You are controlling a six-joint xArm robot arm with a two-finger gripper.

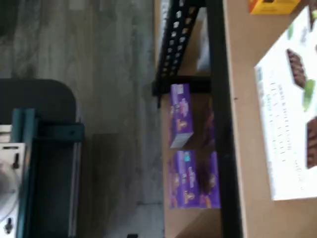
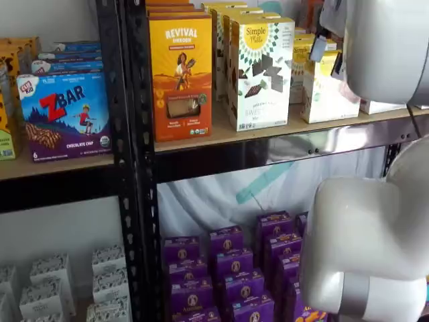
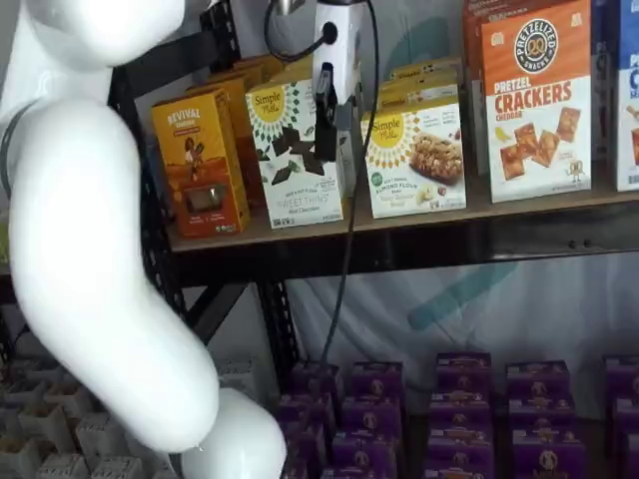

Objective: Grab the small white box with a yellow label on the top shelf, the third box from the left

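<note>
The small white box (image 3: pixel 414 160) with its yellow sunburst stands on the top shelf (image 3: pixel 519 215), right of a taller white Simple Mills box (image 3: pixel 293 150). In a shelf view my gripper (image 3: pixel 337 150) hangs in front of the gap between these two boxes, white body above and black fingers (image 3: pixel 326 130) pointing down. It is open and nothing sits between the fingers. In a shelf view the small white box (image 2: pixel 325 87) is partly hidden by my white arm (image 2: pixel 382 47). The wrist view shows the tan shelf board (image 1: pixel 247 74) and a white box with brown snack pictures (image 1: pixel 287 124).
An orange Revival box (image 3: pixel 200 165) stands left of the tall white one; an orange-and-white pretzel cracker box (image 3: pixel 534 100) stands to the right. Several purple boxes (image 3: pixel 449 399) fill the lower shelf. A Z Bar box (image 2: pixel 64 114) sits in the left bay. A cable (image 3: pixel 339 279) hangs from the gripper.
</note>
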